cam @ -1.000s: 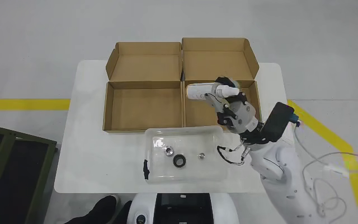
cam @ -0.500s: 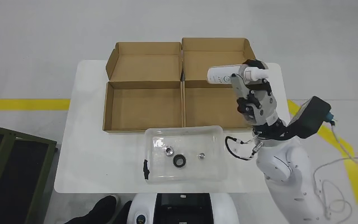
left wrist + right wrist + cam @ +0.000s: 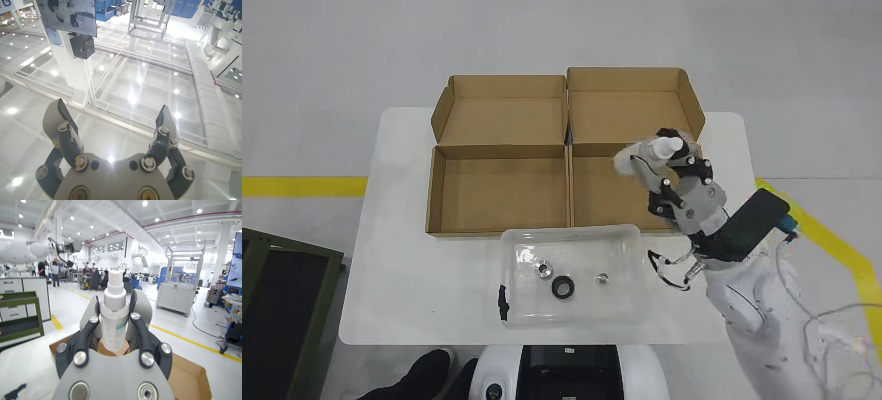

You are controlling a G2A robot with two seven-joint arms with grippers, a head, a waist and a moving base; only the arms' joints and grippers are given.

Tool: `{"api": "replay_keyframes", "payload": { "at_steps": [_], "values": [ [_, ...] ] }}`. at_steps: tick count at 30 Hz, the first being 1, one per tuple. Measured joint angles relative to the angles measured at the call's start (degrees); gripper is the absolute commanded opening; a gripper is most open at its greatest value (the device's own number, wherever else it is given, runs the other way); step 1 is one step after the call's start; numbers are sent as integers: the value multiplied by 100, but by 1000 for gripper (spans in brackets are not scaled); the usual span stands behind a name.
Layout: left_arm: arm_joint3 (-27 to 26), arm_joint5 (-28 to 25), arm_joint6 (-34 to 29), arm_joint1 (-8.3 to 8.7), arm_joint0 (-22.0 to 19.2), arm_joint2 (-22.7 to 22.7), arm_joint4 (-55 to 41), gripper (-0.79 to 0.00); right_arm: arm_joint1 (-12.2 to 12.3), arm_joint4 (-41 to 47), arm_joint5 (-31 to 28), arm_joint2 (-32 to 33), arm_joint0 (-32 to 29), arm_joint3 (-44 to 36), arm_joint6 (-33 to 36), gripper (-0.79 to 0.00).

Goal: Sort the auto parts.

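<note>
Table first, but the right box on it is my landmark, so everything's placed rel. to that. Left box touches its side wall, both w/ lids open. The tray, clear plastic, sits just beside the right box's near wall. Left gripper has its jaws wide apart, holds nothing and is aimed at the ceiling, so it's nowhere near that box afaict. Right gripper hangs over the right box, toward its far half, jaws clamped on the bottle round the body just under the collar. Key bit imo: the bottle's long axis runs across the fingers, nozzle end up, base end below the jaws. The right box's floor shows right beneath the base in the wrist view. So the bottle is above that box, not touching it, and prob more nose-up than nose-down, judging by the room floor ahead. A release here likely lands inside, though lowering first looks kinder. Three small parts lie in the tray, outside the right box.
</note>
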Motion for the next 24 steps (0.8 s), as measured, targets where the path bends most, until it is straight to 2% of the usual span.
{"api": "replay_keyframes", "payload": {
  "at_steps": [7,12,16,24],
  "values": [
    [0,0,0,0,0,0,0,0,59,-252,-616,-11,-380,466,224,-785],
    [0,0,0,0,0,0,0,0,109,-663,-823,84,-534,710,534,-785],
    [0,0,0,0,0,0,0,0,140,-931,-892,167,-460,885,832,-785],
    [0,0,0,0,0,0,0,0,127,-1022,-841,14,-58,1254,974,-785]
  ]
}}
